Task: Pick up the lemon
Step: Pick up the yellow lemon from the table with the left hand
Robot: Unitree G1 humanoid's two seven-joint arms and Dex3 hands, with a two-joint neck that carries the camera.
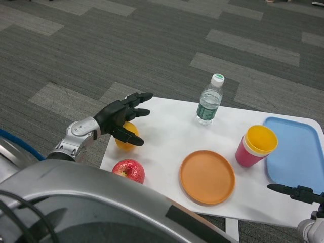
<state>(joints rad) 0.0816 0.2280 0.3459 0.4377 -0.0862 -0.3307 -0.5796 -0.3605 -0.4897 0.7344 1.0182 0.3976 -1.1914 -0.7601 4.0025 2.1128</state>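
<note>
Left hand (121, 117) was spread right over the lemon (126, 136), which peeked out at its 5 o'clock; I couldn't tell if it touched.

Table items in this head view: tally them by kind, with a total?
Fruit: 2, the lemon under the left hand and a red apple
Bottles: 1, water bottle
Plates: 1, orange plate
Cups: 2, yellow cup nested in a pink cup
Trays: 1, blue tray
Total: 7

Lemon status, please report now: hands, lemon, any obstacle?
Left hand over the lemon, fingers spread, grip not confirmed. Right hand idle by blue tray. Red apple close beside lemon.
</note>
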